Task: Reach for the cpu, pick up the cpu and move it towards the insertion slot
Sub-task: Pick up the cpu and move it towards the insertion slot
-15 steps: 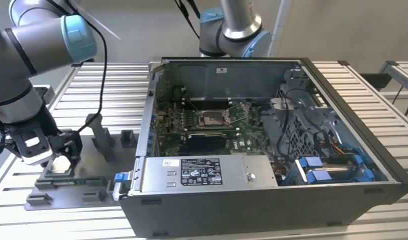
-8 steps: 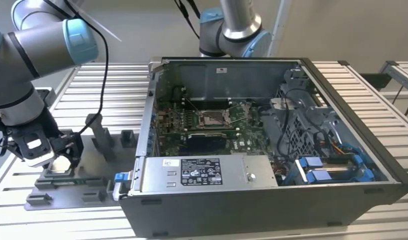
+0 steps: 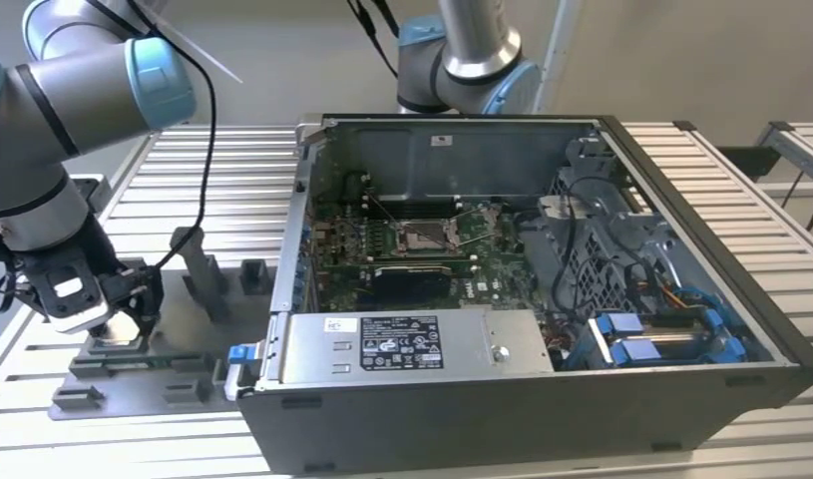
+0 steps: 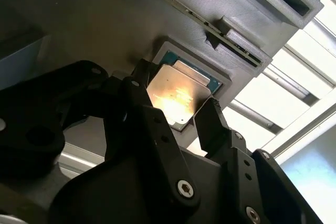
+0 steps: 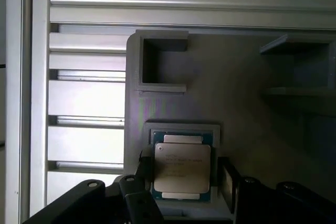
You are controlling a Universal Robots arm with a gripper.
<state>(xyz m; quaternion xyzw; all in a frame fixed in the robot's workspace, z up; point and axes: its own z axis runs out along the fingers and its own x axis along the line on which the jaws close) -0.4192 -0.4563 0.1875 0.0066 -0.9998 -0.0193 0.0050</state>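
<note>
Slatted alu. table (image 3: 725, 190) is carrying the whole setup. Open PC case (image 3: 513, 399) is lying on it, taking centre & the exterior view's right, w/ green board (image 3: 366, 249) showing inside.

Arm (image 3: 60, 110) is reaching down at the exterior view's left, well apart from the case opening. Grey fixture plate (image 3: 180, 349) is sitting under it, just beside the case wall, w/ upright blocks on top.

Gripper (image 3: 110, 329) is hanging low over that plate. Its black fingers (image 5: 147, 165) are standing spread, one each side of the cpu. One is looking tight against the cpu edge, the other is standing just off it. Can't tell if either is actually pressing.

Insertion slot (image 3: 426, 235) is sitting mid-board inside the case: metal frame, dark centre, well apart from the gripper.

Cpu (image 5: 182, 169) is lying flat in a square recess of the fixture plate, silvery top up, btwn the fingers in both wrist views (image 4: 176, 95).
</note>
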